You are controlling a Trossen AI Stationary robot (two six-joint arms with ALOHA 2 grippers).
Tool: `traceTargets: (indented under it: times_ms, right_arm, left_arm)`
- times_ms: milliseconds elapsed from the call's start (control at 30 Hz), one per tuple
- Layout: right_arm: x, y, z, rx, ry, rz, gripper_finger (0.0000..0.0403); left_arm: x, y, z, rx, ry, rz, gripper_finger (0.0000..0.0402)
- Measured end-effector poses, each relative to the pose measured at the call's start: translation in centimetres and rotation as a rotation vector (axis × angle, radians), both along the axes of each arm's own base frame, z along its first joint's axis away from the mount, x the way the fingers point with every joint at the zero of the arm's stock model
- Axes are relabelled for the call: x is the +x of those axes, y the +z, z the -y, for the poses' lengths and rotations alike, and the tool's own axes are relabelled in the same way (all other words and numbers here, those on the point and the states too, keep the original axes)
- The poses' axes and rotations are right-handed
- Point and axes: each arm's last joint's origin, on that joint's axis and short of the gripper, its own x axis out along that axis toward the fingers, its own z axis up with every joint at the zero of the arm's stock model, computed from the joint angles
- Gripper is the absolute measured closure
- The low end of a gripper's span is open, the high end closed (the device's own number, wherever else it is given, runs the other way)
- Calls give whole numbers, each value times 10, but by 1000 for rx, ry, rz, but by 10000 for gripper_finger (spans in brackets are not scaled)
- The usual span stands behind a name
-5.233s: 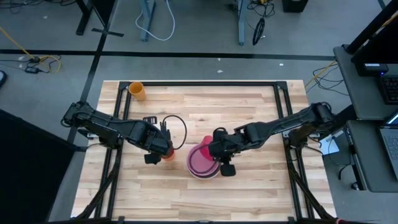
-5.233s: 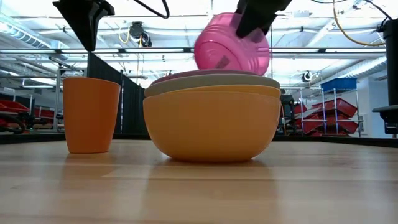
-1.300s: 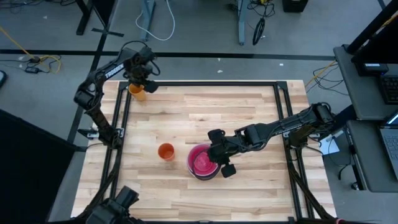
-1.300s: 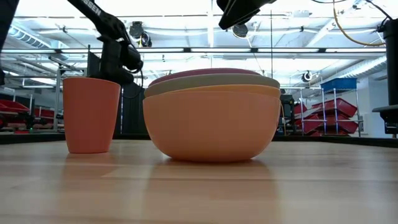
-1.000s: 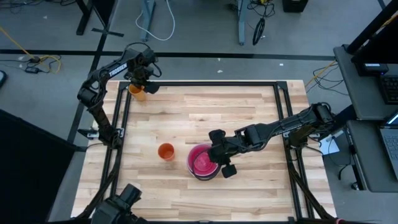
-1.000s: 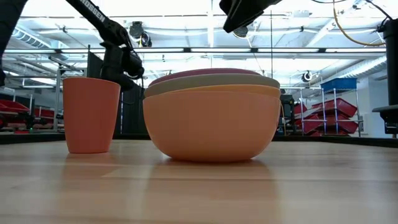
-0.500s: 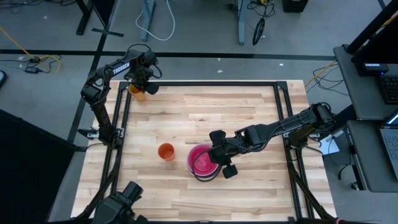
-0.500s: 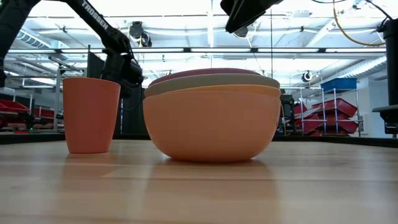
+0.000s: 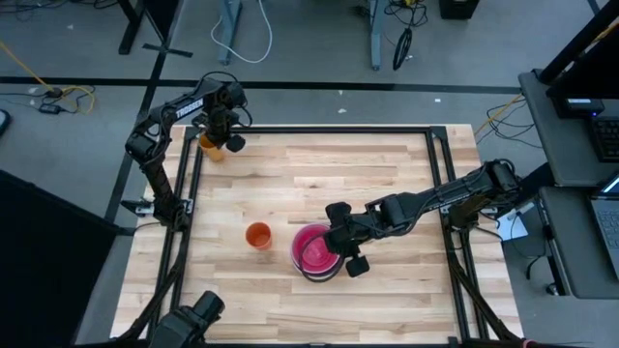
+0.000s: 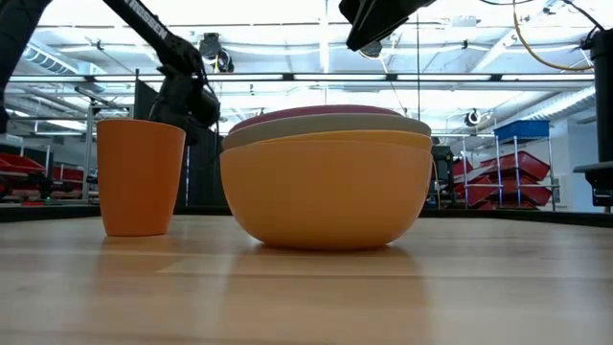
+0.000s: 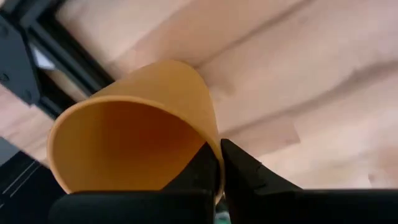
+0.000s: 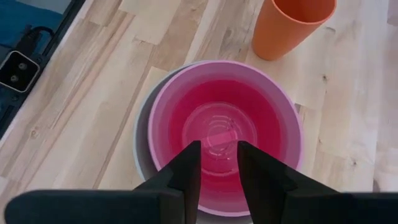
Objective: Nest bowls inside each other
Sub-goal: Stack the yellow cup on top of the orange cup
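Note:
Several wide bowls (image 9: 314, 253) sit nested near the table's middle. The orange one (image 10: 326, 192) is outermost and the magenta one (image 12: 224, 130) is on top. My right gripper (image 12: 214, 165) hangs open above the stack, clear of it. A small orange cup (image 9: 257, 235) stands on its base just left of the stack. At the far left corner my left gripper (image 9: 228, 135) is shut on a yellow-orange cup (image 9: 211, 147). My left gripper pinches the yellow-orange cup's wall at its rim (image 11: 214, 155), with one finger (image 11: 202, 171) inside the cup and the other (image 11: 242, 168) outside. The fingers come steeply from above. Whether the cup's base is on the table does not show.
Black frame rails (image 9: 319, 130) run along the table's far and side edges, close to the yellow-orange cup. Bare wood (image 9: 368, 174) lies between that cup and the bowls, and along the near edge.
My left gripper has moved across and down to the yellow-orange cup in the far left corner. The cup has shifted a little, the magenta bowl has come down into the stack, and my right gripper has stayed where it was.

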Motion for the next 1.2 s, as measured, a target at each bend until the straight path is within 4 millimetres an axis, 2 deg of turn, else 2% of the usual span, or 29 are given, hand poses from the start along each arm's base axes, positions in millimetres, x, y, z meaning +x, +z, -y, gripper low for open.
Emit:
traceTargets:
  times_ms: [133,267,467,667,900,1200]
  right_arm:
    - [1,0,4,0,-11,0,314]
    - [2,0,9,-2,-26,-4,314]
    - [4,-2,23,-8,-65,-22,314]
    - [5,-3,37,-12,-105,-44,314]
    - [6,-3,40,7,-138,-41,314]
    - [10,1,38,40,-157,15,314]
  left_arm:
    - [4,22,18,37,-45,23,401]
    - [6,49,46,68,-111,46,401]
    - [6,91,100,151,-218,125,401]
    - [-2,125,155,191,-304,350,401]
    - [-9,144,205,160,-406,511,402]
    - [3,145,253,63,-614,559,401]
